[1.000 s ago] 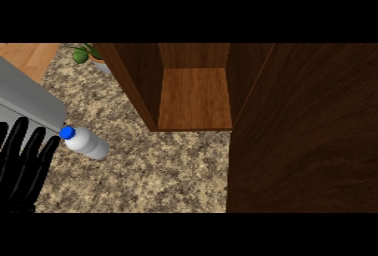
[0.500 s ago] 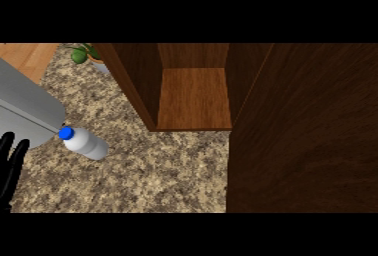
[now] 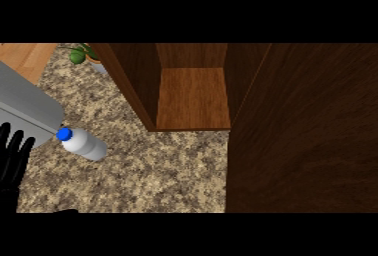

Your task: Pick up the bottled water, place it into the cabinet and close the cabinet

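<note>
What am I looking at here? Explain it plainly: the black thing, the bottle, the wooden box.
This is the view from a humanoid robot's head, looking steeply down at a speckled stone counter. The black shape at the left edge is the robot's left hand, fingers straight, holding nothing. The right hand is out of sight. The bottled water, blue cap on, stands upright on the counter, beside a grey box-like appliance. The wooden box is the cabinet, standing open with a bare shelf; the wide dark panel at right looks like its door. A small plant sits far back.
</note>
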`<action>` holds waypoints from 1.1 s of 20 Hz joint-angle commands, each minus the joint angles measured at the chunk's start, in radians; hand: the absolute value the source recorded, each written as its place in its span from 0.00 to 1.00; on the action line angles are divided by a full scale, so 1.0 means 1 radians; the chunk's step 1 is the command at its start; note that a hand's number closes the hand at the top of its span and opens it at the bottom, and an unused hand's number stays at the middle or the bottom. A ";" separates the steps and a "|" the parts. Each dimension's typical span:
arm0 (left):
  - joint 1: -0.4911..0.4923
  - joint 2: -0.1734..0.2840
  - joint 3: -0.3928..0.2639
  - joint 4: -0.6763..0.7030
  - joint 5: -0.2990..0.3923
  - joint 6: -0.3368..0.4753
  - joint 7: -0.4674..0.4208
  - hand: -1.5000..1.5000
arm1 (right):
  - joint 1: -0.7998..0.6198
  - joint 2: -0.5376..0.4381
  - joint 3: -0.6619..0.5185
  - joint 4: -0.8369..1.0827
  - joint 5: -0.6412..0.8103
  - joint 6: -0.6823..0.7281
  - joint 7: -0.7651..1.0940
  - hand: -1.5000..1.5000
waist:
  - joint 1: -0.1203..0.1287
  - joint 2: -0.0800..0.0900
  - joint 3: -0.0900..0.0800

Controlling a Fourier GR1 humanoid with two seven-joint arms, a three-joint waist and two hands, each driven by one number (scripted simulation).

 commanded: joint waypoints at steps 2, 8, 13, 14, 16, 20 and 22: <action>-0.018 0.057 0.096 0.183 0.061 -0.108 -0.146 0.00 | 0.038 0.015 0.000 -0.207 -0.130 -0.046 0.106 0.00 | 0.009 0.003 -0.001; -0.128 0.082 0.131 0.419 0.016 -0.121 -0.253 0.00 | 0.111 0.001 -0.024 -0.205 -0.177 0.029 0.043 0.00 | -0.009 0.004 0.000; -0.156 0.100 0.165 0.542 0.035 -0.153 -0.305 0.00 | 0.154 0.015 -0.033 -0.198 -0.192 0.050 0.005 0.00 | -0.004 0.002 0.000; -0.200 0.077 0.152 0.584 -0.013 -0.106 -0.336 0.00 | 0.152 -0.014 -0.081 -0.177 -0.222 0.076 -0.016 0.00 | -0.008 0.003 0.001; -0.190 0.108 0.190 0.654 0.018 -0.152 -0.366 0.00 | 0.168 -0.020 -0.098 -0.175 -0.239 0.080 -0.015 0.00 | -0.003 0.003 0.001; -0.256 0.078 0.160 0.775 -0.036 -0.114 -0.407 0.00 | 0.157 -0.004 -0.066 -0.178 -0.227 0.072 -0.022 0.00 | -0.007 0.004 0.000; -0.221 0.103 0.197 0.803 0.007 -0.166 -0.436 0.00 | 0.182 0.000 -0.066 -0.193 -0.216 0.073 -0.026 0.00 | 0.001 0.003 0.000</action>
